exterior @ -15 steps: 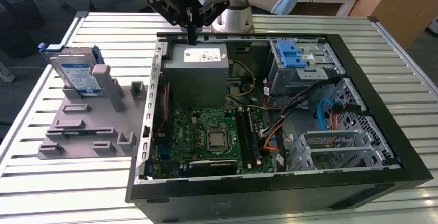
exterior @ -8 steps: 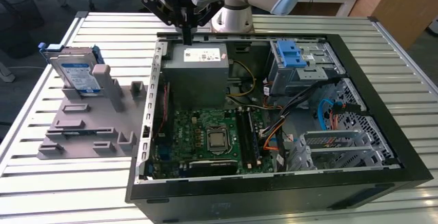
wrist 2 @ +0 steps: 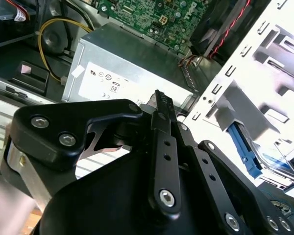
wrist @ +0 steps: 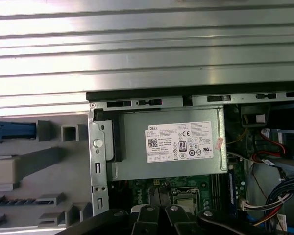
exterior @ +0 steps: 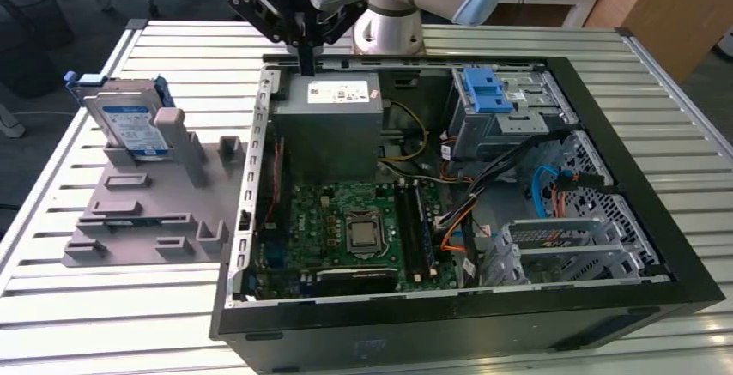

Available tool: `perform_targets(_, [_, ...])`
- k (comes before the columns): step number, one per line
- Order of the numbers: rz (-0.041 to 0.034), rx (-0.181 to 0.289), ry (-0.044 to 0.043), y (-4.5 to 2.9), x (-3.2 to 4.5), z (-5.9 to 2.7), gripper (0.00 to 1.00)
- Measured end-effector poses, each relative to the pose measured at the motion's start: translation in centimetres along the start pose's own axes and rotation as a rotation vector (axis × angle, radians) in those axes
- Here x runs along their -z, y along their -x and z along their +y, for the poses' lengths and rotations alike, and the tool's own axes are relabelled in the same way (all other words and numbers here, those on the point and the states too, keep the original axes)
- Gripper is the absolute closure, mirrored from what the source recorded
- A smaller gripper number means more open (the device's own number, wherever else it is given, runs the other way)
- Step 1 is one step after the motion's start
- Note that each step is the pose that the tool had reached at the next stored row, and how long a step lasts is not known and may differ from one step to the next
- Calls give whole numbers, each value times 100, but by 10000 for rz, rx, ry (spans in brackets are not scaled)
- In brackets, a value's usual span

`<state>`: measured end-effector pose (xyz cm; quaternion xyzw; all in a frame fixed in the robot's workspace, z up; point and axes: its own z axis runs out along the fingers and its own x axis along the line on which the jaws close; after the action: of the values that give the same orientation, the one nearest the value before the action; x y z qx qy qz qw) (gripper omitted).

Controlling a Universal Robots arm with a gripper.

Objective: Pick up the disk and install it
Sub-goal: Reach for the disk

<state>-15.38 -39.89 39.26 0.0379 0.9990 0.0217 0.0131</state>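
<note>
Hovering empty, claw pressed together above the power supply, I am well apart from the disk, propped upright in its stand, seemingly to offer me its edges.

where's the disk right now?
At the exterior view's left, the disk stands on edge in the grey holder, beside the open computer case and outside it. The gripper hangs by the case's grey metal box, apart from the disk.
</note>
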Motion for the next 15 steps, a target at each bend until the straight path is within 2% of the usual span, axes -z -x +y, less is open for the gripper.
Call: perform_targets(15, [4,0,-1,-100,-1,-8,89])
